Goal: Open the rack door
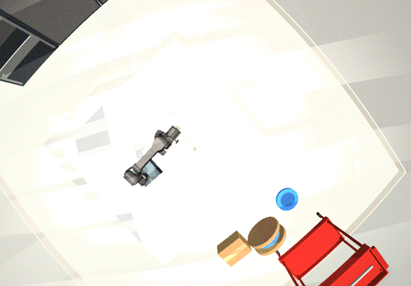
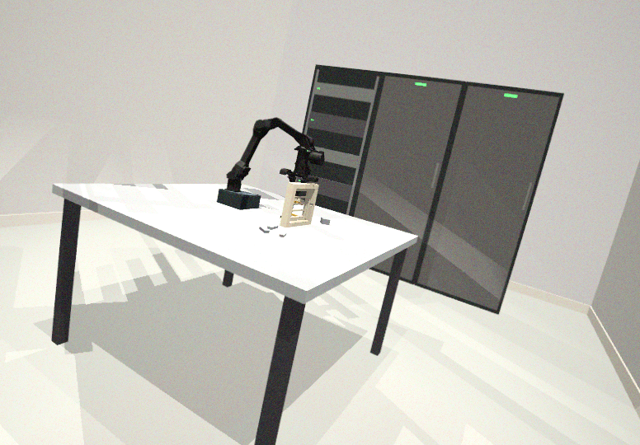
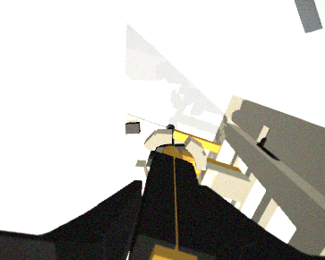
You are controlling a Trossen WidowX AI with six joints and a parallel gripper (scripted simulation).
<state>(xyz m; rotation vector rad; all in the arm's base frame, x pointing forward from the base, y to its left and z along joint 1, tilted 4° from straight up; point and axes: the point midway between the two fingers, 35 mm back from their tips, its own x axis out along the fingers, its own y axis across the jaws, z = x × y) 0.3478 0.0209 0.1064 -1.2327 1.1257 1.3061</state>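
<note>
Orange hdl (image 3: pixel 171 151) w/ gripper (image 1: pixel 175 140) (image 2: pixel 298 180) (image 3: pixel 169 190) clamped on it; beige rack frame (image 1: pixel 194 149) (image 2: pixel 285 207) (image 3: pixel 284 161) upright nearby.

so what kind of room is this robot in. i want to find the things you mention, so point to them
Probably a server room or a lab beside one: tall dark cabinets (image 2: pixel 397 171) with green lights line the wall, and a robot arm (image 1: pixel 147 157) (image 2: pixel 249 153) is mounted on a white table (image 2: pixel 170 223).

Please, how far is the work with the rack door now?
Done, it seems: unlocking, because the door stands angled away from its frame. In hand: swinging it, fingers closed around the handle. Left, probably: opening wider, letting go, moving the arm clear.
</note>
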